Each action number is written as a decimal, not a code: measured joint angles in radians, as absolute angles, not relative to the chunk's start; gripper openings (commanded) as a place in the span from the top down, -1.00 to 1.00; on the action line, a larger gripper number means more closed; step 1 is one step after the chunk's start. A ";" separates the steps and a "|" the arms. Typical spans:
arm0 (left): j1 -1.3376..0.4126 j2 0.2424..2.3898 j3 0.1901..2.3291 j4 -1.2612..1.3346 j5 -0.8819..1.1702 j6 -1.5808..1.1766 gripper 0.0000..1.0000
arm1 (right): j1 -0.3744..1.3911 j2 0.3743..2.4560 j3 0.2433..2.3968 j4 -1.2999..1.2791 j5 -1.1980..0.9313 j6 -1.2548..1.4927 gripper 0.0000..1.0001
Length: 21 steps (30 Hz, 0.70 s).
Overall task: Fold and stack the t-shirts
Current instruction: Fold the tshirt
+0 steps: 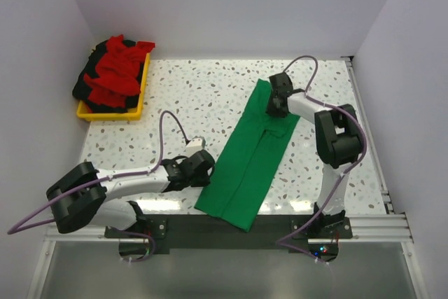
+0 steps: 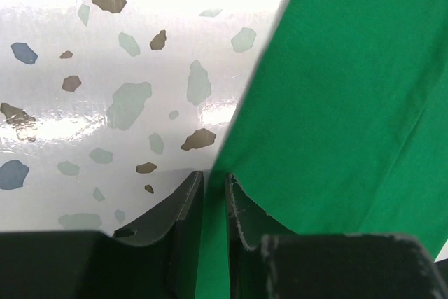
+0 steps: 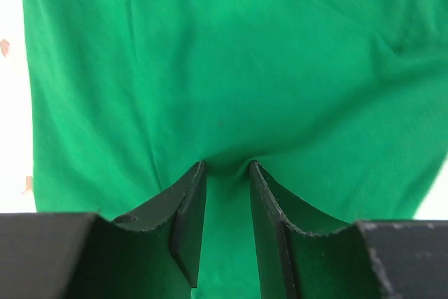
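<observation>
A green t-shirt [image 1: 250,162], folded into a long strip, lies diagonally on the speckled table [image 1: 196,96] from near centre to far right. My left gripper [image 1: 208,167] is at the strip's left edge, low on the table. In the left wrist view it [image 2: 214,176] is partly open at that edge of the green t-shirt [image 2: 336,89]. My right gripper [image 1: 274,110] is on the strip's far end. In the right wrist view it [image 3: 227,166] is opening over a pucker of the green cloth [image 3: 224,61].
A yellow tray [image 1: 142,96] at the far left corner holds a pile of red and black shirts [image 1: 112,71]. White walls close in the table on the left, back and right. A metal rail [image 1: 371,138] runs along the right edge.
</observation>
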State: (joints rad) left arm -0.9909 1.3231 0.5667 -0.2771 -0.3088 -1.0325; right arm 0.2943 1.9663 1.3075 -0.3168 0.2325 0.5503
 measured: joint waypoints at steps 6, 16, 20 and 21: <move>-0.974 1.308 0.588 -0.298 -0.316 -1.009 0.43 | 0.294 2.119 1.524 -0.365 0.213 0.491 0.28; -0.837 1.331 0.686 -0.297 -0.278 -0.914 0.31 | 0.291 2.390 1.976 -0.496 0.175 0.368 0.03; -0.791 1.384 0.739 -0.272 -0.234 -0.875 0.26 | 0.286 2.526 2.206 -0.525 0.129 0.324 -0.21; -0.782 1.398 0.750 -0.266 -0.221 -0.868 0.25 | 0.284 2.559 2.263 -0.531 0.113 0.313 -0.28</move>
State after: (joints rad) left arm -0.7822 1.3979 0.7502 -0.2657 -0.2211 -0.8684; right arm 0.2840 2.5587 2.2631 -0.5308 0.1135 0.3130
